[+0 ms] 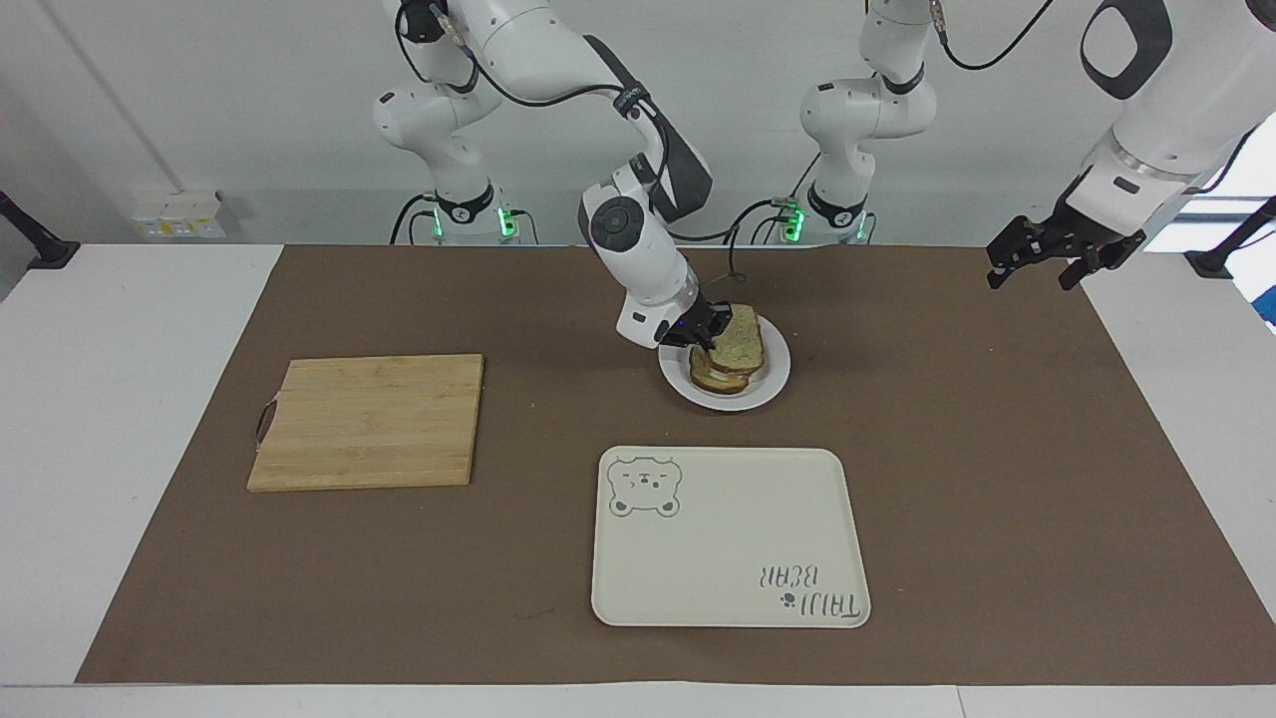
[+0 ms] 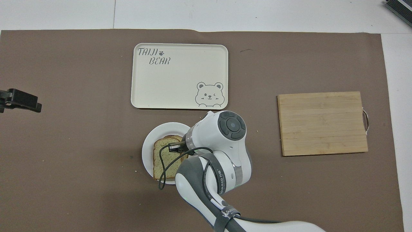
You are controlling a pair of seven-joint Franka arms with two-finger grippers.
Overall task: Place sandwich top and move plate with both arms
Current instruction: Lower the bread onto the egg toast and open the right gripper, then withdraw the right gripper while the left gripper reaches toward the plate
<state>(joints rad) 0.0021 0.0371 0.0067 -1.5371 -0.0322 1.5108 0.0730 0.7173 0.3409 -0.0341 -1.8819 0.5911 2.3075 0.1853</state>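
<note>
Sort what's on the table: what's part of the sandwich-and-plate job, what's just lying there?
In the job:
- sandwich top, held by the shut right gripper, on the lower slice
- plate under that stack
- left gripper, waiting open over the left arm's end of the table

Lying about:
- cutting board, toward the right arm's end
- bear tray, farther from the robots than the plate
</note>
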